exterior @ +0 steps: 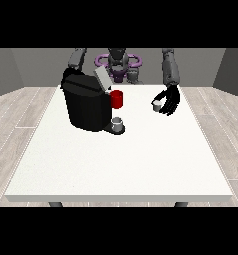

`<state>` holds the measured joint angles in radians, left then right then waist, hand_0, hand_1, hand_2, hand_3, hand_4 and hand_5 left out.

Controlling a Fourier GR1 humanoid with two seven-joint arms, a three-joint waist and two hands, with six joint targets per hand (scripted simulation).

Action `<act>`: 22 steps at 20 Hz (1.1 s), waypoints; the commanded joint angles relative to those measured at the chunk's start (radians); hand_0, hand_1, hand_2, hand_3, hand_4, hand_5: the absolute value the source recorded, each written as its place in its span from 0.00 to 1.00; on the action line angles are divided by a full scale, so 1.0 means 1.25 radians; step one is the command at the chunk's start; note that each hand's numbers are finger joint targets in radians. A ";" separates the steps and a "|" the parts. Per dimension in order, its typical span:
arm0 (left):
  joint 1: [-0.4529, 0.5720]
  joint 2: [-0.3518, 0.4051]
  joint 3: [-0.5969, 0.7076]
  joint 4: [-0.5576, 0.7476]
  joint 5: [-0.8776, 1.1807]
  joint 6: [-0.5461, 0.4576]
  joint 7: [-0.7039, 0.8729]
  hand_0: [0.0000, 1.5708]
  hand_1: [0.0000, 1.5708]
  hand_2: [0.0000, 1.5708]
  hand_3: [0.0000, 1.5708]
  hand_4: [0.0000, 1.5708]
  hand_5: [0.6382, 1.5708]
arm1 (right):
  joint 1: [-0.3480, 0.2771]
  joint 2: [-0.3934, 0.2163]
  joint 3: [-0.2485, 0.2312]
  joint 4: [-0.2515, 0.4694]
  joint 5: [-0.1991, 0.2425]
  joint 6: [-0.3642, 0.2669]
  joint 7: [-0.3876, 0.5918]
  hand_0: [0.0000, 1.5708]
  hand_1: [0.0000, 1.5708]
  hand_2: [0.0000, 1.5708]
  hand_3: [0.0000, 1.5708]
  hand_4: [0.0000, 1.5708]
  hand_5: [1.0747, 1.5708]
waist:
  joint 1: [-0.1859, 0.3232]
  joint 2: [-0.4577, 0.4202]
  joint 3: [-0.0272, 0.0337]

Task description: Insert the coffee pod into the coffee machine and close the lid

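Note:
A black coffee machine (85, 105) stands on the white table (120, 159) at the view's left, its grey lid (101, 78) tilted up and open. A small grey cup (118, 123) sits on its front tray. The small white coffee pod (157, 104) is at the view's right, just above the table. The hand at the view's right (171, 100) is beside the pod, its fingers curled round it. The other arm goes down behind the machine and its hand is hidden.
The machine's red pod holder juts from its right side, above the grey cup. The table's near edge (120, 197) runs along the bottom, with wooden floor all around.

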<state>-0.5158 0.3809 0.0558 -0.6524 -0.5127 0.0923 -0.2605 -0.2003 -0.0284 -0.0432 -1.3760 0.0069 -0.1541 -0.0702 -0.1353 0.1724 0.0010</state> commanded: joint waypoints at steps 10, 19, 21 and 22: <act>-0.057 0.029 -0.013 0.084 -0.093 0.053 -0.035 0.71 0.71 0.75 0.61 0.18 1.00 | -0.021 -0.009 -0.024 0.014 -0.026 0.009 -0.006 0.00 0.00 0.00 0.00 0.25 1.00 | -0.002 0.022 -0.0009; -0.113 -0.023 -0.040 0.015 -0.087 -0.043 -0.057 0.89 0.89 0.91 0.87 0.38 1.00 | -0.026 -0.019 -0.039 0.084 -0.039 0.016 -0.008 0.00 0.00 0.00 0.00 0.31 1.00 | 0.026 -0.055 -0.0006; -0.150 0.005 -0.035 0.011 -0.090 -0.063 -0.064 0.85 0.85 0.89 0.87 0.38 1.00 | -0.025 -0.007 -0.018 0.089 -0.016 0.003 -0.013 0.00 0.00 0.00 0.00 0.31 1.00 | 0.012 -0.039 -0.0007; -0.147 -0.010 -0.040 -0.008 -0.089 -0.076 -0.056 0.84 0.84 0.88 0.86 0.37 1.00 | -0.022 0.000 -0.042 0.123 -0.038 0.003 -0.049 0.00 0.00 0.00 0.00 0.30 1.00 | 0.028 -0.048 -0.0006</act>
<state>-0.6685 0.3767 0.0141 -0.6271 -0.6209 0.0397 -0.3318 -0.2275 -0.0297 -0.0785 -1.2750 -0.0289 -0.1564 -0.0873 -0.1093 0.1231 0.0003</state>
